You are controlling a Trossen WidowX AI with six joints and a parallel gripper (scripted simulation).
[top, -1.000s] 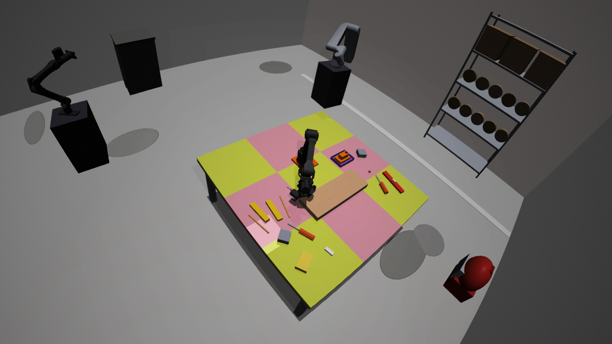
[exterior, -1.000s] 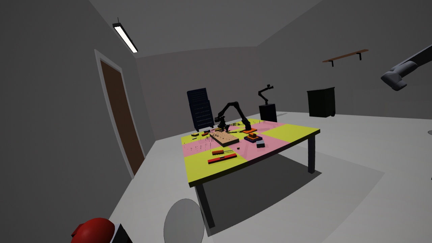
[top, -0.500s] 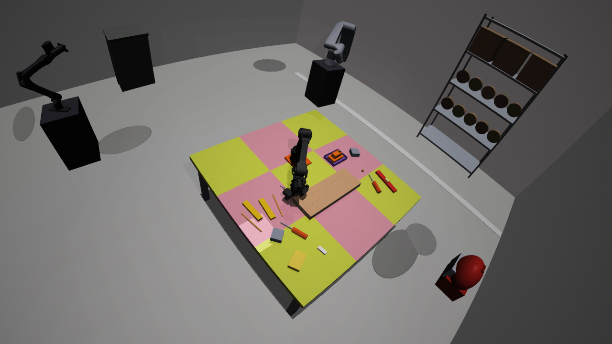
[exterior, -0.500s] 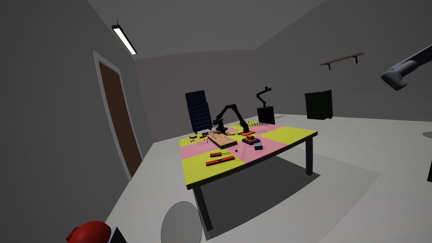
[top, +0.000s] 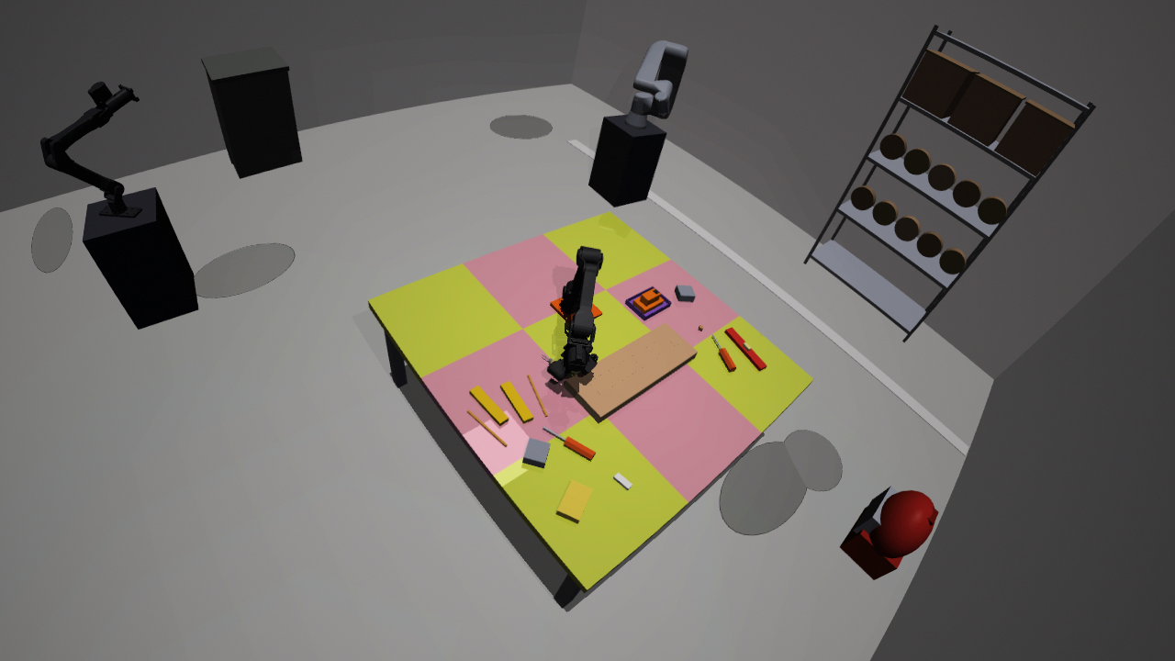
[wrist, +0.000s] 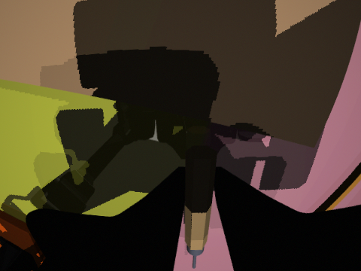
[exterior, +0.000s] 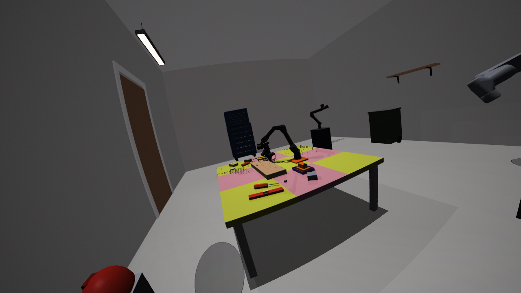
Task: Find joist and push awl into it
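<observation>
My gripper point(top: 570, 378) point(exterior: 270, 156) point(wrist: 199, 173) is low beside the near left end of the floor panel. It is shut on the awl point(wrist: 198, 226), whose dark handle end and wooden part lie between the fingers in the wrist view, metal tip toward the bottom of the view. The awl is too small to make out in the top and exterior views. The tan floor panel point(top: 641, 369) point(exterior: 268, 170) point(wrist: 34, 34) lies flat on the table. The orange stud finder point(top: 650, 298) point(exterior: 302, 165) sits in the purple tray point(top: 659, 311) point(exterior: 308, 171). The joist is hidden.
Yellow bars point(top: 488, 405) point(top: 517, 401) and thin sticks point(top: 486, 427) point(top: 537, 395) lie left of the panel. A screwdriver point(top: 579, 448) and grey block point(top: 536, 452) lie in front. Another screwdriver point(top: 725, 357) point(exterior: 260, 185) and a red level point(top: 739, 341) point(exterior: 265, 193) lie beyond its far end.
</observation>
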